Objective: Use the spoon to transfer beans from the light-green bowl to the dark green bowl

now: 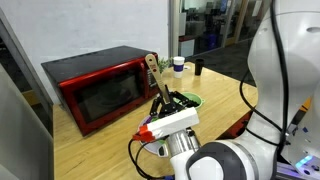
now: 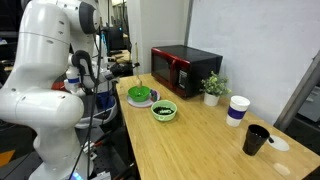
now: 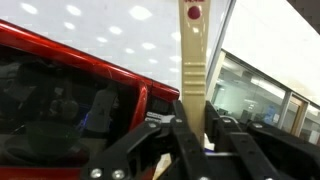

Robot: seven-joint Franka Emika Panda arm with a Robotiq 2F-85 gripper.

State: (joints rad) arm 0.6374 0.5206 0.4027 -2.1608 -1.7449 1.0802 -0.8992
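My gripper (image 3: 195,128) is shut on the pale wooden spoon handle (image 3: 193,60), which stands upright and has a red dot at its top end. In an exterior view the gripper (image 1: 166,103) holds the spoon (image 1: 152,70) above a green bowl rim (image 1: 190,99); I cannot tell which bowl this is. The dark green bowl (image 2: 139,95) sits near the robot. The light-green bowl (image 2: 163,110) stands beside it, with dark beans (image 2: 163,107) inside. The spoon's scoop end is hidden.
A red microwave (image 1: 100,90) (image 2: 185,68) stands at the back of the wooden table (image 2: 200,140). A small potted plant (image 2: 211,88), a white cup (image 2: 237,110) and a black cup (image 2: 256,140) stand further along. Cables hang by the robot.
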